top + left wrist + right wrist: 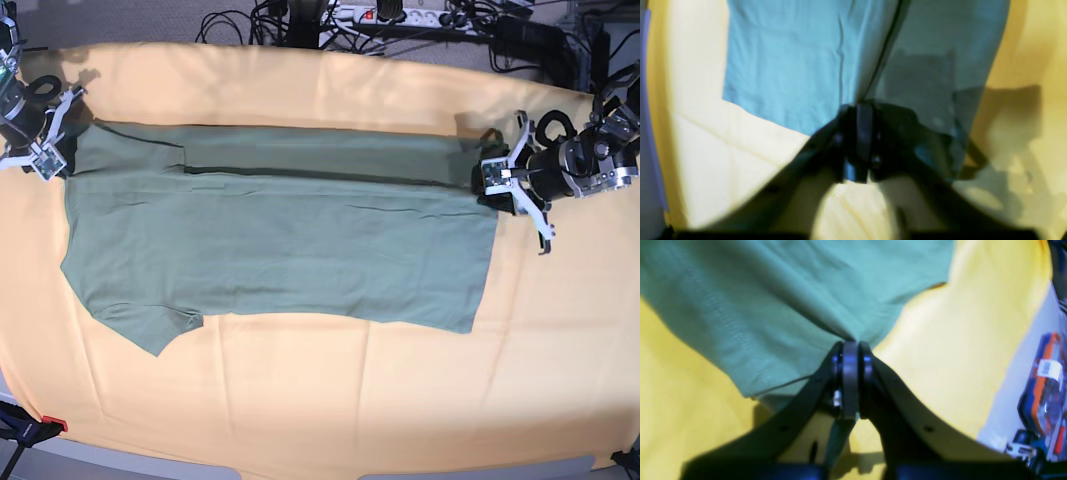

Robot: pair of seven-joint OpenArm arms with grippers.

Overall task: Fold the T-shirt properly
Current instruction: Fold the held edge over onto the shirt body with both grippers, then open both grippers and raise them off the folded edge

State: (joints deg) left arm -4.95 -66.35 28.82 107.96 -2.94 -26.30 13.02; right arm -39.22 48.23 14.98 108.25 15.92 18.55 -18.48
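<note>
The right pincer (850,350), at the base view's left edge, is clamped on an edge of the plain sage-green knit T-shirt (280,240). The left pincer (492,185), at right, touches the hem; its gap cannot be judged. The shirt lies lengthwise, far strip folded over, on the pale orange-yellow cloth (330,400) covering the counter. Release both ends together, keeping the fold line straight.

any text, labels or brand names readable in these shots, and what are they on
No text can be read in any view.
T-shirt: plain, no print visible.
Yellow cloth under it: plain.
Orange and blue package at the edge of the right wrist view: carries a white label, too blurred to read.
Power strip at the back of the base view: any marking is too small to read.
</note>
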